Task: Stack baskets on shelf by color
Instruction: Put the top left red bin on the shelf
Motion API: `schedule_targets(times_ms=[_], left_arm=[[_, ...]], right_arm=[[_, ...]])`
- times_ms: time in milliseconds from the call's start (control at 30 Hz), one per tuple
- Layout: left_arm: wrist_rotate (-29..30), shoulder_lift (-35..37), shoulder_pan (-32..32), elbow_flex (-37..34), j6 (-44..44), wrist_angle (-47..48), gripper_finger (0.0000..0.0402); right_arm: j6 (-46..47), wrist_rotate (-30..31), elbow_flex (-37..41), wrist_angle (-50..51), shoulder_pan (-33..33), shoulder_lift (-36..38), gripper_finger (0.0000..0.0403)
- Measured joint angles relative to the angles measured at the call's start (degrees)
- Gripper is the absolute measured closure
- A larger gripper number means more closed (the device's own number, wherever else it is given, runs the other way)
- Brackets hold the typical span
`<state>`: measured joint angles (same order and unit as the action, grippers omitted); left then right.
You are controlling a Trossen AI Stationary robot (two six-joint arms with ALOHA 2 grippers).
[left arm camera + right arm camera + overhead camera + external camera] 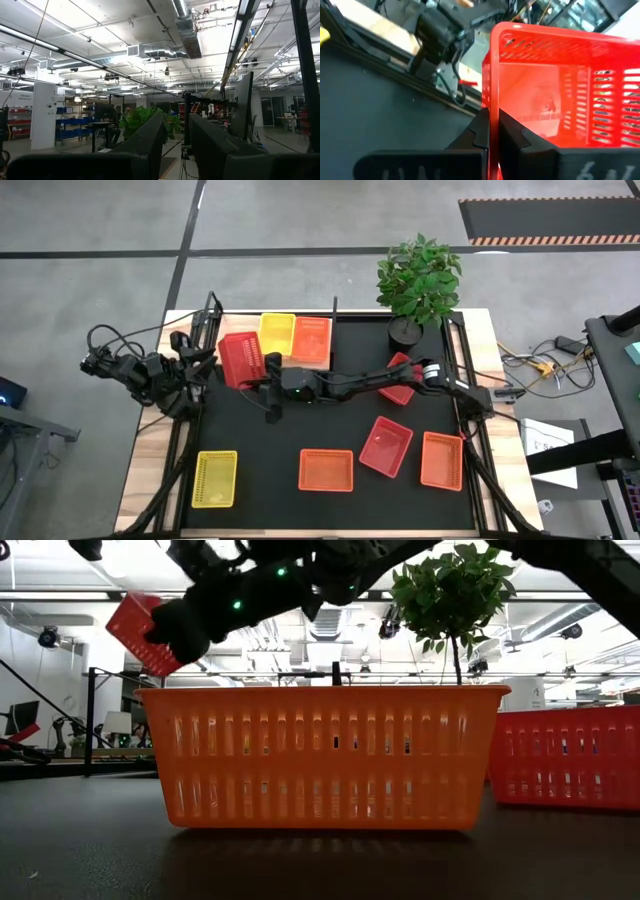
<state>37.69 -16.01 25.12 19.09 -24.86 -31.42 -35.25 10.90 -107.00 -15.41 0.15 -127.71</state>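
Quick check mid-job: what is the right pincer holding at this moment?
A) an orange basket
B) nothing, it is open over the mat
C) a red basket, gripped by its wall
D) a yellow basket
C: the right wrist view shows the right pincer closed on the wall of a red basket, and the high view shows that basket lifted beside the yellow one on the shelf.
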Motion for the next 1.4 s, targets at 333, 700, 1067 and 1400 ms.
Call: schedule_targets(times_ms=[333, 700, 1067, 1400], left_arm=[[0.00, 0.52, 0.02, 0.00, -0.04, 0.74, 0.0322], [0.01, 0.52, 0.02, 0.00, 0.02, 0.58, 0.0322], [0.00, 0.83, 0.04, 0.00, 0.09, 0.06, 0.0322], [-0.02, 0.96, 0.04, 0.00, 0.01, -1.15, 0.0322]], right_arm=[[8.21, 0.69, -13.59, 14.12, -2.56, -5.04, 0.0394], [8.68, 0.70, -26.54, 16.82, -3.59, -12.67, 0.0394], [12.34, 0.67, -27.86, 16.94, -6.32, -15.02, 0.0394], [12.35, -4.64, -27.86, 16.78, -7.25, -15.02, 0.0394]])
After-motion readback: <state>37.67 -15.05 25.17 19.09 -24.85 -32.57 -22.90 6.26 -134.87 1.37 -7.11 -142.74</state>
